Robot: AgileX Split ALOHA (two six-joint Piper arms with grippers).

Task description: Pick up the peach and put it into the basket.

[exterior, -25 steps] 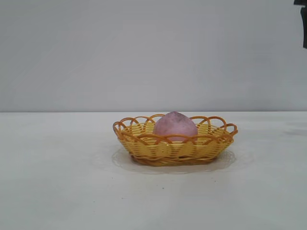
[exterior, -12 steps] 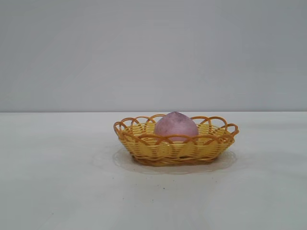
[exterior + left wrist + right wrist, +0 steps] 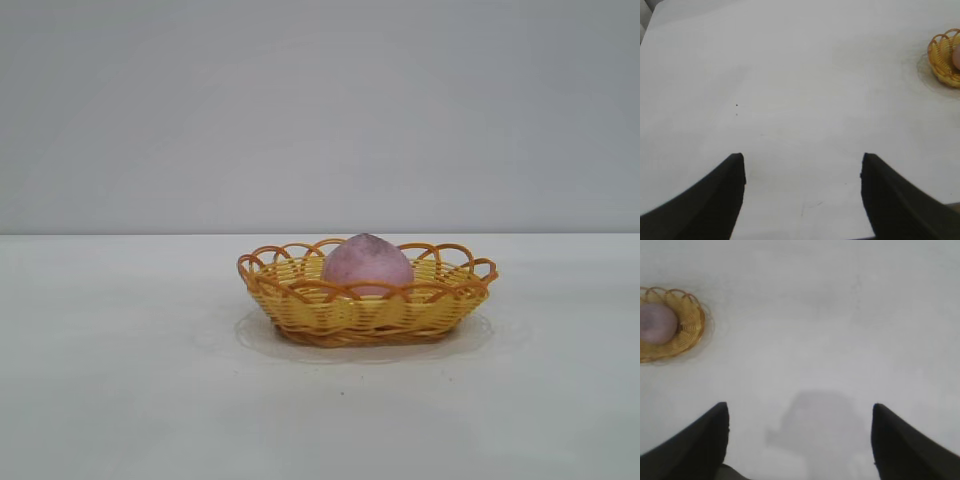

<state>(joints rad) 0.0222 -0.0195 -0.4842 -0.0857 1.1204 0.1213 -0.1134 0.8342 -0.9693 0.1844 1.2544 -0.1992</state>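
Note:
The pink-mauve peach (image 3: 366,263) sits inside the yellow wicker basket (image 3: 330,310) with its orange looped rim, at the middle of the white table. In the right wrist view the peach (image 3: 657,323) lies in the basket (image 3: 692,325), far from my right gripper (image 3: 799,412), which is open and empty above bare table. My left gripper (image 3: 802,162) is open and empty too, far from the basket (image 3: 941,55), whose edge shows at the side of its view. Neither gripper shows in the exterior view.
The white table (image 3: 120,380) spreads wide around the basket on all sides. A plain grey wall (image 3: 300,110) stands behind it. The right arm's shadow (image 3: 815,425) falls on the table under its gripper.
A dark piece of the right arm at the top right corner of the exterior view has left the frame. The basket and the peach have not moved.

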